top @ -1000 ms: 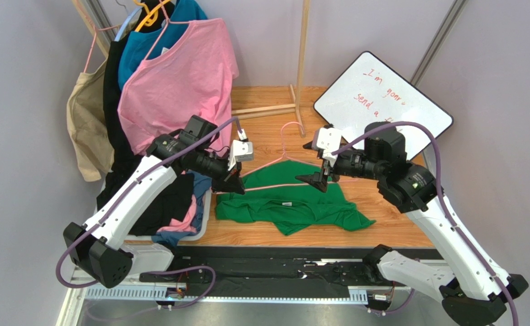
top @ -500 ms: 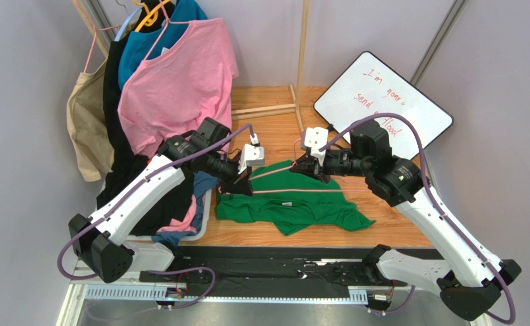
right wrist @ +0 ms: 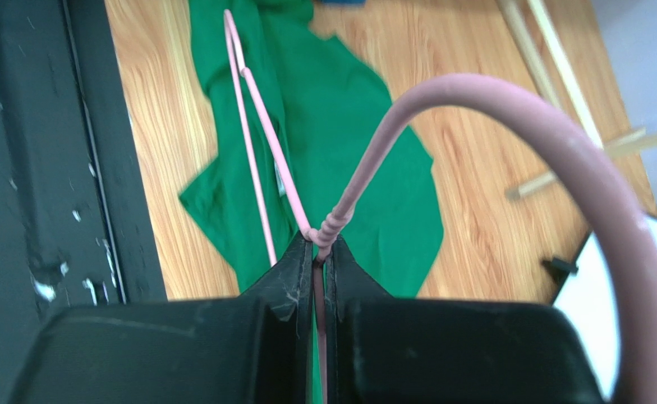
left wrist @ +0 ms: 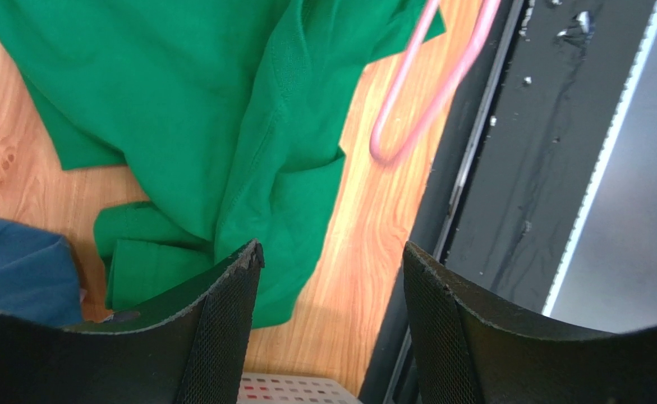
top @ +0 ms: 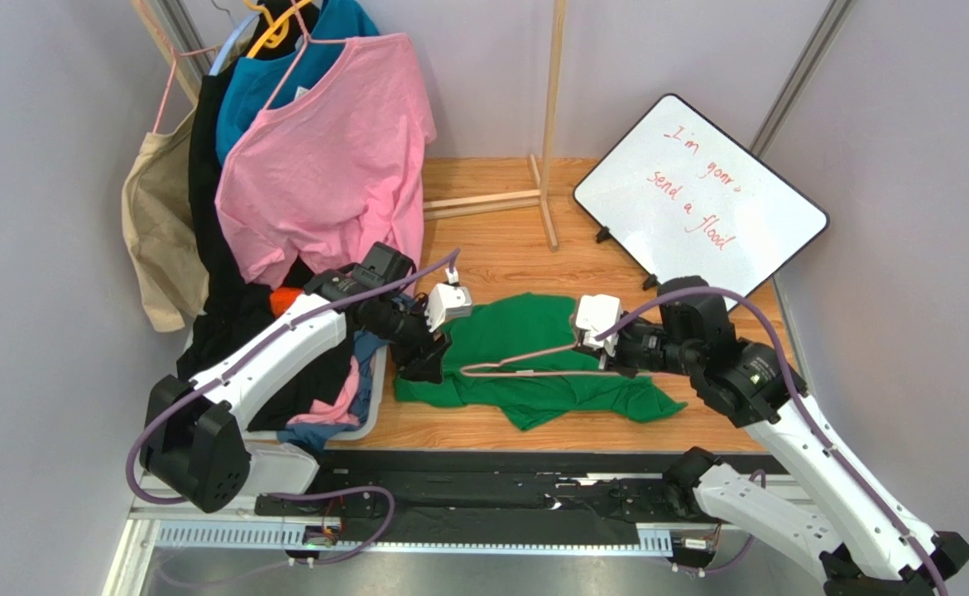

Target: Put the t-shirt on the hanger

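The bright green t-shirt (top: 517, 325) lies crumpled on the wooden table; it also fills the upper left of the left wrist view (left wrist: 180, 109). The pale-pink hanger (top: 514, 361) is held slanted above it. My right gripper (top: 590, 350) is shut on the hanger's twisted neck (right wrist: 323, 234), and the hook (right wrist: 517, 109) curves up over the fingers. My left gripper (top: 426, 361) hovers at the shirt's left edge, open (left wrist: 332, 257), with nothing between its fingers. One rounded hanger corner (left wrist: 407, 126) shows ahead of it.
A pink t-shirt (top: 328, 149) and a teal-blue shirt (top: 334, 31) hang on the wooden rack (top: 555, 112) at the back left. A white basket (top: 371, 404) of clothes sits left of the green shirt. A whiteboard (top: 701, 199) leans at the back right. A black strip (top: 514, 478) runs along the near edge.
My right gripper shut on the hanger's neck and drew it toward the near right over the shirt. My left gripper let go of the hanger's corner and opened.
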Robot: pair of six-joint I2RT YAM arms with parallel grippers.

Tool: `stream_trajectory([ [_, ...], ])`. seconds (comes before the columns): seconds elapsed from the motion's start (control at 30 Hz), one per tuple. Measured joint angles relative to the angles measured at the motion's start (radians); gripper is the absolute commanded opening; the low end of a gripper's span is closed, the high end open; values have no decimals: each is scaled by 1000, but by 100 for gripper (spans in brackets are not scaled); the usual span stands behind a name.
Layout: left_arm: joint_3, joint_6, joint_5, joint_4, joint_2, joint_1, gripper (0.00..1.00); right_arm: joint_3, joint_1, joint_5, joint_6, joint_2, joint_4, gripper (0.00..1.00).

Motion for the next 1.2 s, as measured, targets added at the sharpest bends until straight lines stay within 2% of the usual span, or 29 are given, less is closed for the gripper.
stream_trajectory([
  [0.2, -19, -42, -82, 101, 43, -60, 68, -58, -15, 65, -87, -43, -91, 0],
  [0.33, -24, -83, -148, 184, 117, -120, 68, -95, -15, 103, -114, -50, -95, 0],
  [0.57, -24, -103, -220, 272, 209, -159, 69, -116, -15, 165, -135, -24, -80, 0],
  [0.67, -24, -103, -249, 300, 238, -182, 61, -121, -15, 184, -138, -21, -55, 0],
  [0.7, -24, -103, -259, 309, 250, -187, 52, -125, -15, 192, -140, -21, -41, 0],
  [0.77, -24, -104, -280, 321, 272, -191, 48, -132, -15, 203, -142, -21, -24, 0],
  [0.9, -23, -112, -309, 339, 303, -186, 59, -132, -15, 214, -146, -20, -6, 0],
  [1.07, -23, -126, -295, 355, 305, -151, 66, -132, -15, 226, -155, -17, 4, 0],
  [1.2, -23, -117, -259, 360, 291, -133, 66, -132, -15, 224, -159, -17, 5, 0],
])
